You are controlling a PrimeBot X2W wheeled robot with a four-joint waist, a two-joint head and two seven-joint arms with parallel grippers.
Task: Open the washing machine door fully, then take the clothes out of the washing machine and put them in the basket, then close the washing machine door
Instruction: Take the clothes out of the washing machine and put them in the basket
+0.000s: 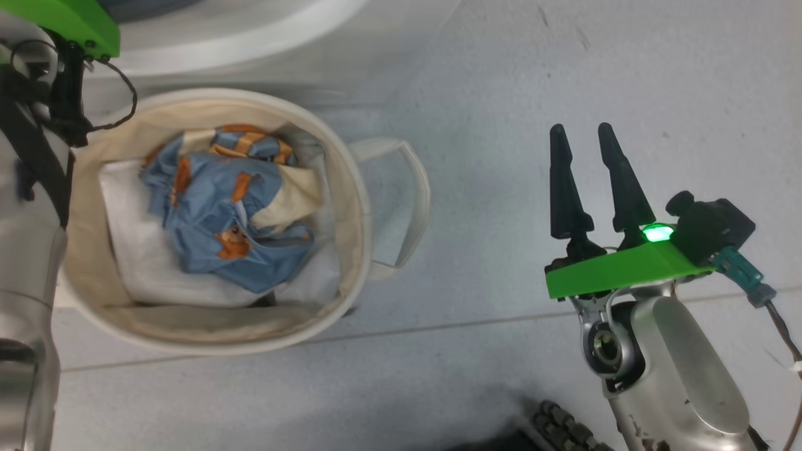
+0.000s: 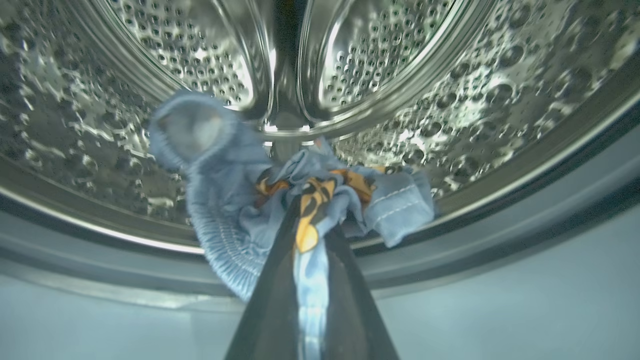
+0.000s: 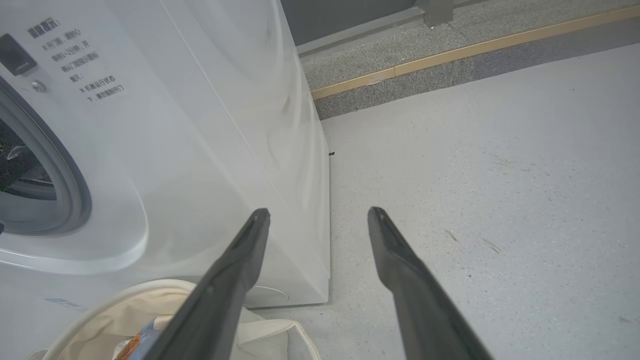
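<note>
On the left wrist camera, my left gripper [image 2: 311, 215] is pinched tight on a light blue garment [image 2: 225, 210] with orange-brown print. The cloth is bunched between and around the two dark fingers. That garment sits at the lip of the perforated steel drum [image 2: 500, 100], hanging over the grey door seal [image 2: 500, 220].

The head camera looks down on the cream canvas basket [image 1: 365, 238], where a second blue printed garment [image 1: 219, 207] lies crumpled on a white folded sheet [image 1: 144, 263]. My left forearm [image 1: 25, 250] runs up that view's left edge and covers part of the basket's rim.

The right gripper [image 1: 581, 130] hangs over the bare grey floor [image 1: 501, 94], well apart from the basket. Its fingers are spread wide and hold nothing.

The right wrist camera adds the white washing machine [image 3: 200, 125] from outside, with printed text on its front and the grey-rimmed opening at the left edge. The basket sits just in front of it, partly hidden behind one finger.
</note>
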